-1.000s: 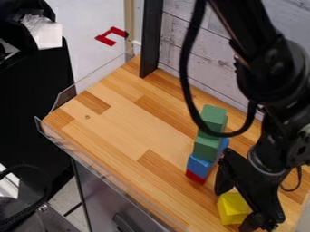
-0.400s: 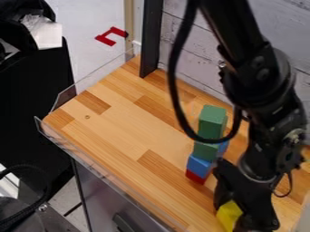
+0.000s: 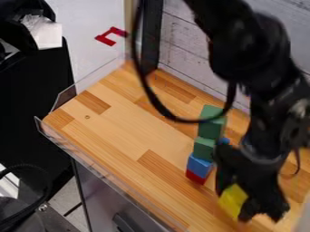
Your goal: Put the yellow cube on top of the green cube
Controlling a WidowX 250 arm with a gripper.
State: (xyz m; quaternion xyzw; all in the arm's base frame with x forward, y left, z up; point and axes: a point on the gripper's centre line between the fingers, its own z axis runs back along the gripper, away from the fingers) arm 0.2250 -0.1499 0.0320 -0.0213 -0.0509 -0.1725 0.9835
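soft, bright light falls on the tabletop (image 3: 118, 129).

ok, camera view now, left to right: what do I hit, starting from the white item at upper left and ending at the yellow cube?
White item, red mark, black post, red block at the stack's foot, yellow cube.

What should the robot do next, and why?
I'd probably lift the yellow cube higher before moving it across: the gripper seems to hold it off to the side, and the top green cube sits high, above a lower green cube, blue cube and red cube.
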